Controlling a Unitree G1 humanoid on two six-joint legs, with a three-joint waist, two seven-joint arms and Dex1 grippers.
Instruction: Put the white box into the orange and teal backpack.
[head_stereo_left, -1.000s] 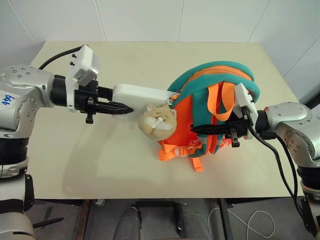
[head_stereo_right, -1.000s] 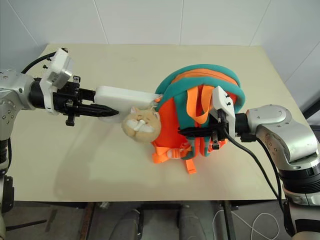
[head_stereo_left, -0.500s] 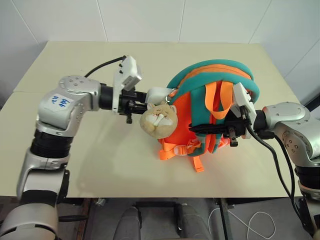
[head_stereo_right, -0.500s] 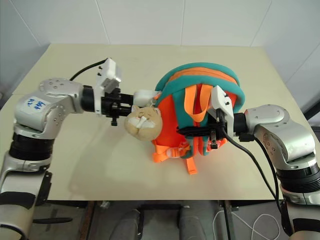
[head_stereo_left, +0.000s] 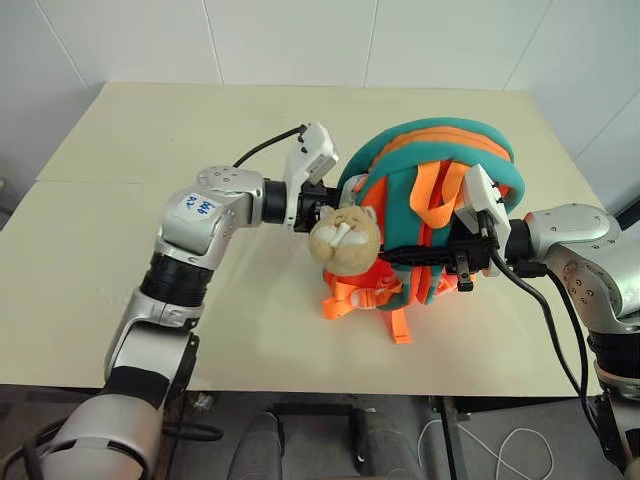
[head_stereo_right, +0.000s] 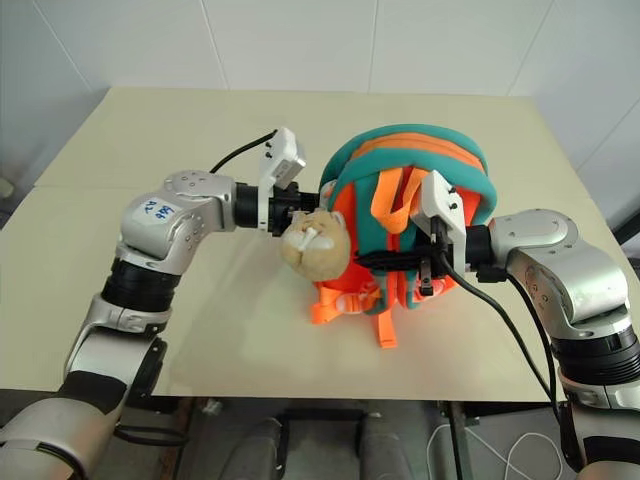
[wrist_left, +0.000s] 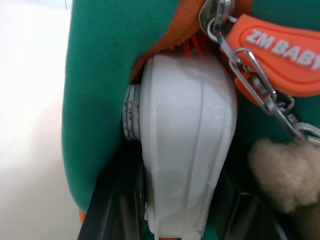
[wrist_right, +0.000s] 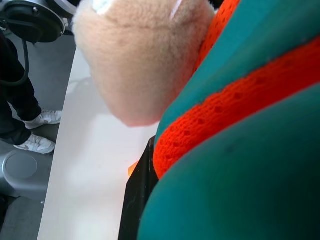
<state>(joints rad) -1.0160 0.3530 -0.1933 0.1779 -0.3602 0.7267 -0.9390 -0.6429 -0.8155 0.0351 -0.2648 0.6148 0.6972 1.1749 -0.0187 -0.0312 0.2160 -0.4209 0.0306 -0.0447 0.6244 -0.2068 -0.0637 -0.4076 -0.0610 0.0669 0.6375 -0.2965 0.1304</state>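
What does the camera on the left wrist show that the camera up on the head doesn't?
The left wrist view shows the white box up close, its end pushed into the gap in the orange and teal backpack, plus a metal clip and an orange tag reading ZM BABY.

The left eye view shows the whole table, the left claw at the backpack's opening and the right claw shut on its straps.

Both show the backpack and the beige plush toy.
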